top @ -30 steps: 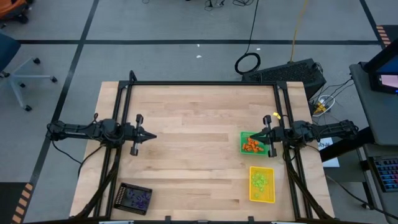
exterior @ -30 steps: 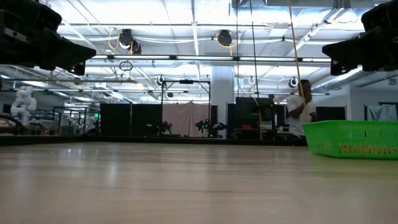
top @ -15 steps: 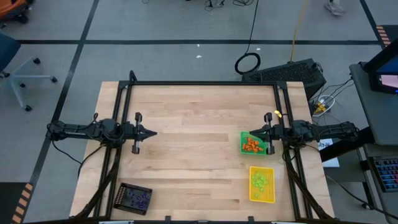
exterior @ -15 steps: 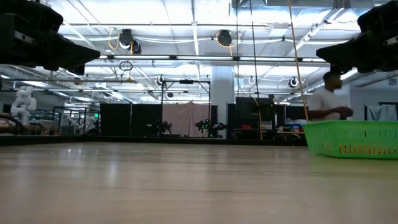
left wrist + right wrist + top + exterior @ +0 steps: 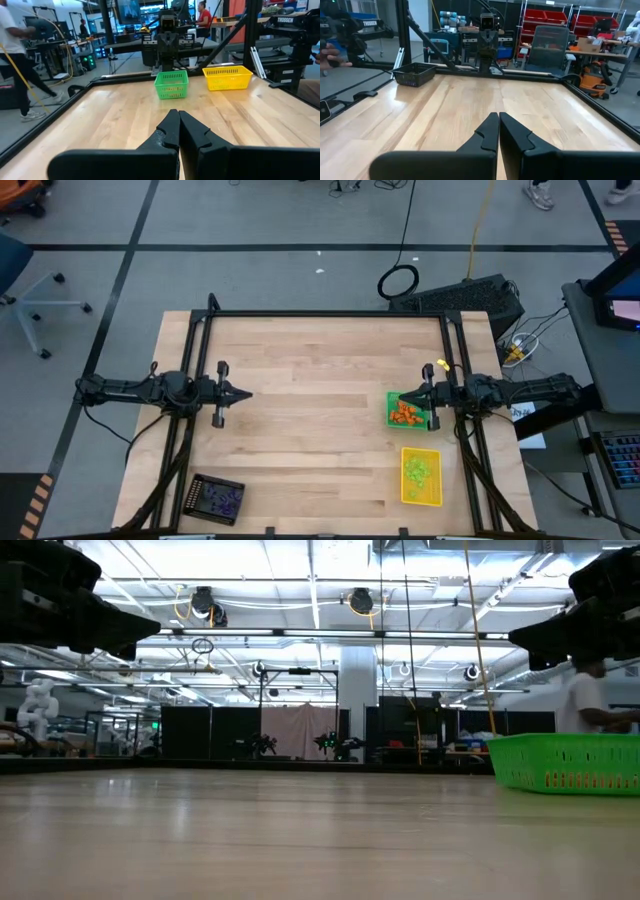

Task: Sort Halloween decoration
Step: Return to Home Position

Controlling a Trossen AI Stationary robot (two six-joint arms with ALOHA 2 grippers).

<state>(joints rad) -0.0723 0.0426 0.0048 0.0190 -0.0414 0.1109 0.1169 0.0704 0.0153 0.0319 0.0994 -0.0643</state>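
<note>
Both arms lie stretched out level above the worktop (image 5: 310,440), pointing at each other across its middle. The left arm (image 5: 140,389) reaches in from the left edge. The left hand (image 5: 245,393) is raised over bare wood, its two fingers pressed together with nothing between them, as the left wrist view shows (image 5: 175,117). The right arm (image 5: 520,390) mirrors it from the right edge. The right hand (image 5: 403,396) is likewise closed and empty (image 5: 495,119), its tip above one corner of the green tray (image 5: 389,412); the low view shows it clear above that tray (image 5: 565,762).

The orange trinkets (image 5: 404,414) sit heaped in the green tray. The lime-green trinkets (image 5: 419,471) lie in the yellow tray (image 5: 404,480) just beside it, and the purple trinkets (image 5: 220,498) lie in the black tray (image 5: 193,485) near the left front corner.

The pieces are too small to tell single shapes, long axes or headings. In the low view the tray wall hides its load and both arms are cut off by the frame. A person (image 5: 590,705) beyond the worktop is partly hidden behind the right arm and the tray.
</note>
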